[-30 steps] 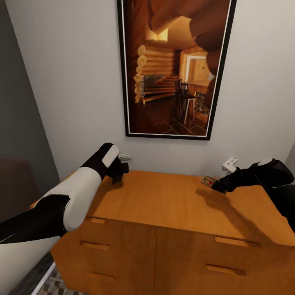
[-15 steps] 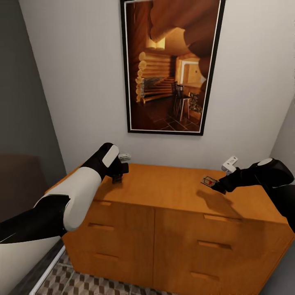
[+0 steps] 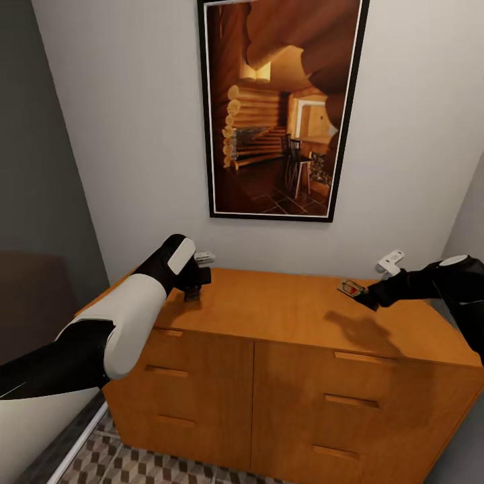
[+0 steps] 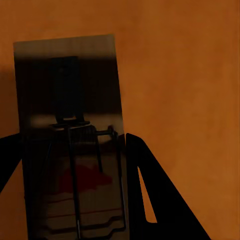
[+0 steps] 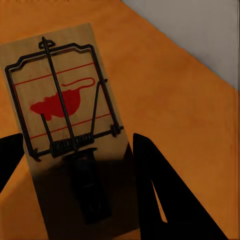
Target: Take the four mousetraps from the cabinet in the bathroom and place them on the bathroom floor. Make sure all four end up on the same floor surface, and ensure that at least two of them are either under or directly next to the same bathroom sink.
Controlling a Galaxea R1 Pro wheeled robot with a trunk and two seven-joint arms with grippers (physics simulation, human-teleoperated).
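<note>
Wooden and orange-brown, the cabinet [image 3: 282,323] stands against a pale wall under a framed picture [image 3: 279,107] of a log house. Both arms reach over its smooth top, and each one carries a mousetrap. The right gripper [image 3: 366,296] is clamped on a trap [image 3: 351,288], which hangs above the top near the right back corner; in the right wrist view this trap [image 5: 65,120] sits between the dark fingers [image 5: 155,190], with its red mouse print and wire bar clear. The left gripper [image 3: 195,286] is closed on a second trap [image 4: 72,145], seen in shadow in the left wrist view, near the left back corner of the top.

The step in hand seems to be the carrying away: two traps are taken, and the next move calls for backing from the cabinet and turning toward the sink, then lowering the traps to the floor [image 3: 134,464]. The cube-pattern tiles show at the foot of the cabinet. The corner is narrow, with walls close on both sides, so the turn needs care. The other two traps cannot be located from these pictures.
</note>
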